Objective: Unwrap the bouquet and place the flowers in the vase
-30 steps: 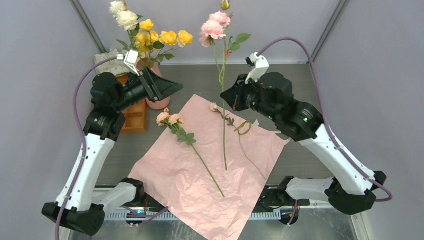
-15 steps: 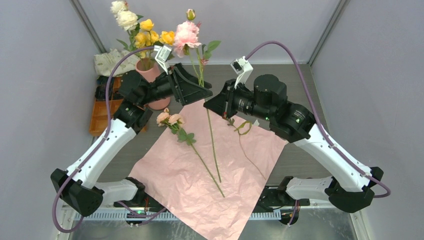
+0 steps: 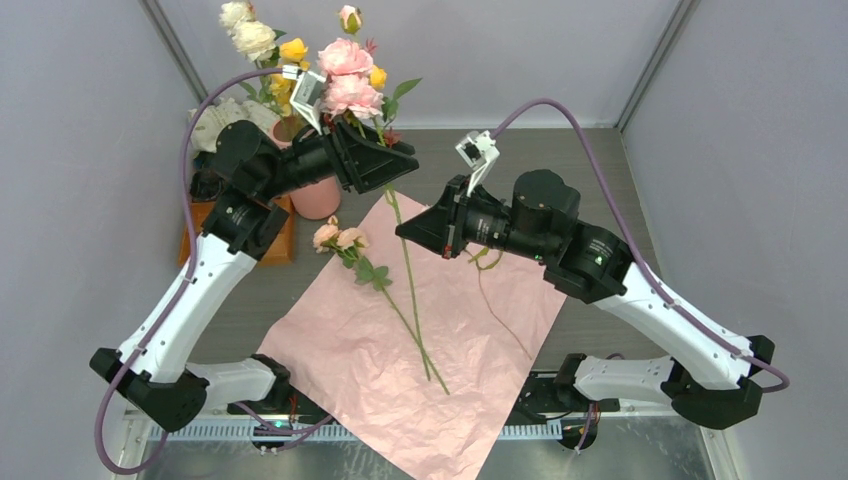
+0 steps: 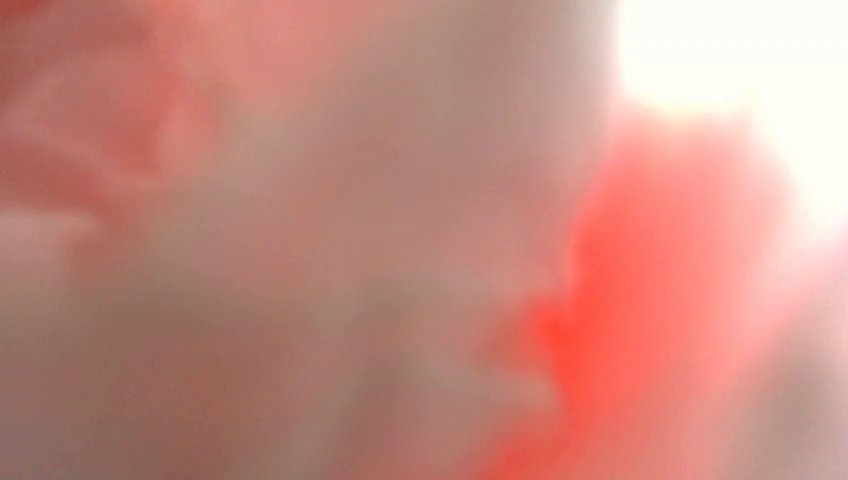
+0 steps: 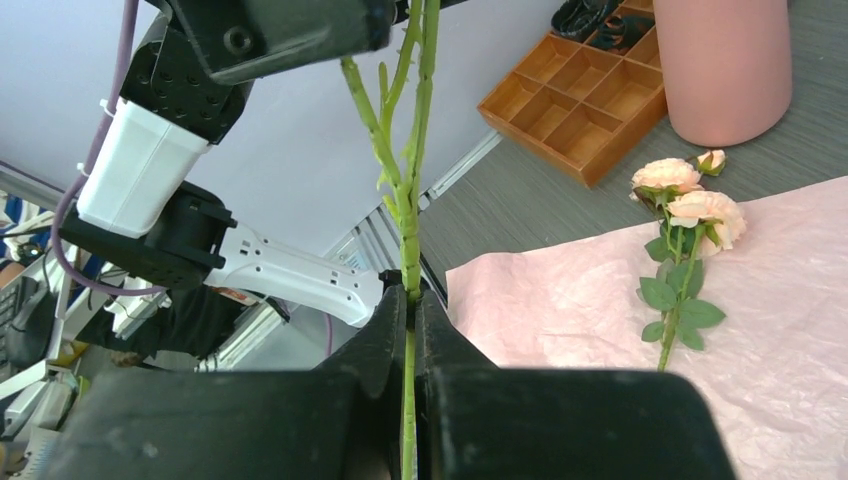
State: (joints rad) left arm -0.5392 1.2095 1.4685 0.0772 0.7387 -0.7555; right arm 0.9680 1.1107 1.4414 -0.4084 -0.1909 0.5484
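My right gripper (image 3: 404, 229) (image 5: 411, 295) is shut on the green stem (image 5: 408, 200) of a pink rose and holds it upright. Its blooms (image 3: 346, 76) rise above the left arm. My left gripper (image 3: 396, 165) is at the same stem, higher up and just under the blooms. Blurred pink petals fill the left wrist view, so its jaws do not show. The salmon-pink vase (image 3: 318, 198) (image 5: 722, 70) stands behind the left gripper with white and yellow flowers (image 3: 252, 40) in it. A peach rose (image 3: 338, 238) (image 5: 690, 205) lies on the spread pink paper (image 3: 400, 350).
An orange compartment tray (image 3: 275, 238) (image 5: 575, 105) sits left of the vase. A loose yellow-green ribbon (image 3: 488, 255) lies on the paper's right part. Grey walls close in on three sides. A crumpled patterned sheet (image 3: 205, 120) lies at the back left.
My right gripper has carried the pink rose left, toward the vase. The left arm swung right from the vase and came up to the rose's stem below the blooms.
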